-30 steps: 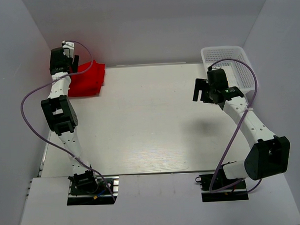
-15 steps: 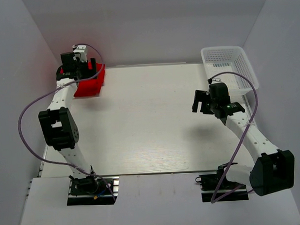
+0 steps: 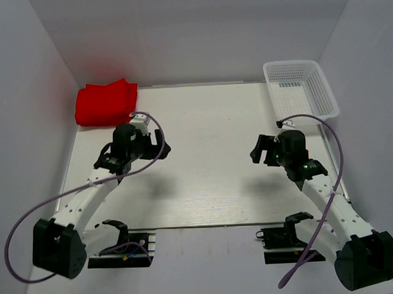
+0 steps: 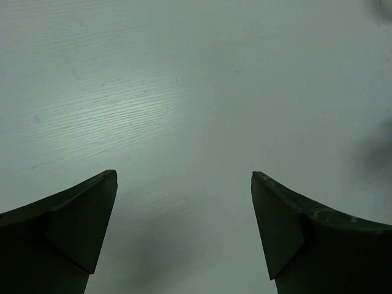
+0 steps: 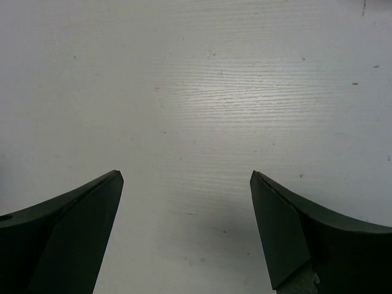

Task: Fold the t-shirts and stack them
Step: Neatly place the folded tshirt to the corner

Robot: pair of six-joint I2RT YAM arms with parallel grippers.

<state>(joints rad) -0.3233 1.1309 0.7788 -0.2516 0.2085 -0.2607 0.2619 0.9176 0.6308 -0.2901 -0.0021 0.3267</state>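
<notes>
Jaws both gape empty, while the folded t-shirts (image 3: 106,102) seemingly run lengthwise left-right.

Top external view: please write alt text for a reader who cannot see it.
Red t-shirts lie piled at the far left corner of the table. The left gripper and right gripper hover open and empty over its middle; a white mesh basket stands far right.

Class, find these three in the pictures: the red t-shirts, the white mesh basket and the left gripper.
red t-shirts (image 3: 106,103), top view, middle of the pile.
white mesh basket (image 3: 301,92), top view, bare mesh floor.
left gripper (image 4: 183,174), left wrist view, midway between its open fingertips.
</notes>
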